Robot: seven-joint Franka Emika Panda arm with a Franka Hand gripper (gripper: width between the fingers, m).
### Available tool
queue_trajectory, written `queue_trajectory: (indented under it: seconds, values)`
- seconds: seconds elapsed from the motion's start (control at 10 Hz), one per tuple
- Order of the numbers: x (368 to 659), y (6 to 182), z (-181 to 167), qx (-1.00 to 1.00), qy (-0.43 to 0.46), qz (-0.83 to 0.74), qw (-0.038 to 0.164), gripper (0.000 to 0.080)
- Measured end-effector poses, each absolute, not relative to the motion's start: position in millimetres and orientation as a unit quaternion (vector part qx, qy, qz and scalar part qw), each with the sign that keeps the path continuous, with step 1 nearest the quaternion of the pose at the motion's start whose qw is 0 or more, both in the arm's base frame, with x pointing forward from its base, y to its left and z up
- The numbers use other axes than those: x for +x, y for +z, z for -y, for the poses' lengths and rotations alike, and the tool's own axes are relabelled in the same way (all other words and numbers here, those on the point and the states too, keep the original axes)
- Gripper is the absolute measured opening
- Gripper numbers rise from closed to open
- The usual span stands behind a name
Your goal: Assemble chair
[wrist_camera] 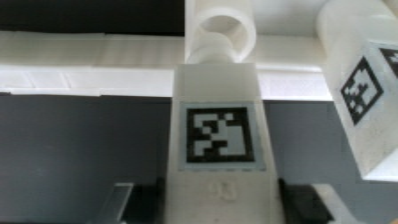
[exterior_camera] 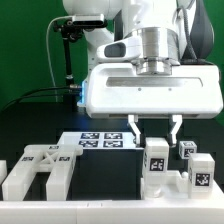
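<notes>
Gripper: the gripper hangs low over the parts, jaws partway apart, the leg bar clamped between them!
Leg bar: the leg bar sits right beneath, tag showing; in the wrist view the fingers are closed against it.
Neighbours: tagged block just beside it, on the exterior view's right; small cube behind.
Frame piece: the frame piece is well apart, on the exterior view's left.
Marker board: the marker board lies flat behind.
</notes>
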State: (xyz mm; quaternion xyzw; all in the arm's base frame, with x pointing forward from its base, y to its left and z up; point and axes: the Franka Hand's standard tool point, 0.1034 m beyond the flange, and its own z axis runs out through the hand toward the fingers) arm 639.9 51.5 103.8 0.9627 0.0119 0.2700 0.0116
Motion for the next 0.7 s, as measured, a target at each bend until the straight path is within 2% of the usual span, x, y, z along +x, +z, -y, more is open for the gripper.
queue_trajectory:
  seconds: [0.4,0.7]
  values:
    - [636.9,103.9,-54.8,0.964,0.266,-0.017,0.011,0.0287]
    - [635.8,91.8,-54.8,0.964,0.263,-0.019,0.014,0.0287]
